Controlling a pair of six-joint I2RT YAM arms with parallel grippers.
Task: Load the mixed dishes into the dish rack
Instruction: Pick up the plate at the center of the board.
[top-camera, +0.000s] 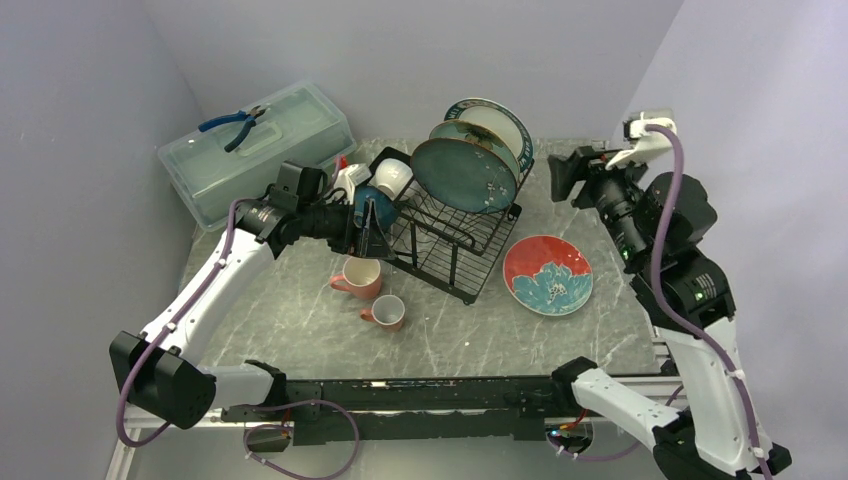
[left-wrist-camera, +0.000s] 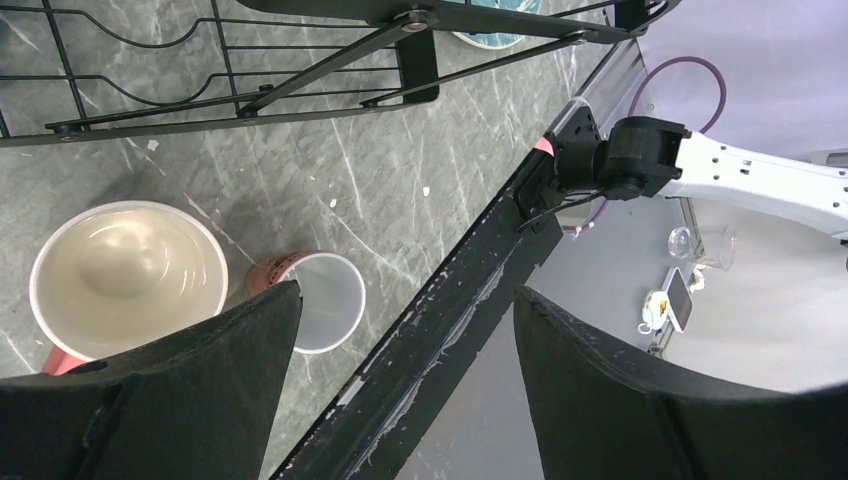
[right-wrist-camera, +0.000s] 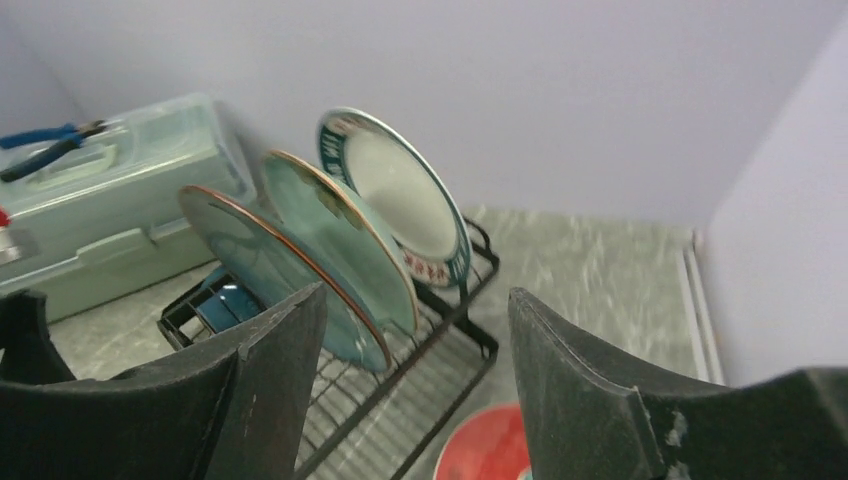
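The black wire dish rack (top-camera: 455, 250) holds three upright plates: glossy teal (top-camera: 463, 177), pale green floral (top-camera: 452, 132) and white with a teal rim (top-camera: 500, 122). A white bowl (top-camera: 392, 178) and a blue bowl (top-camera: 375, 203) sit at its left end. The red floral plate (top-camera: 547, 274) lies flat on the table to the right of the rack. Two pink mugs (top-camera: 358, 277) (top-camera: 386, 312) stand upright in front of the rack. My left gripper (top-camera: 368, 235) is open and empty above the mugs (left-wrist-camera: 125, 270) (left-wrist-camera: 325, 300). My right gripper (top-camera: 560, 178) is open and empty, raised to the right of the rack, facing the plates (right-wrist-camera: 340, 235).
A translucent pale green lidded box (top-camera: 260, 150) with blue pliers (top-camera: 235, 125) on its lid stands at the back left. The table's black front rail (left-wrist-camera: 440, 330) runs in front of the mugs.
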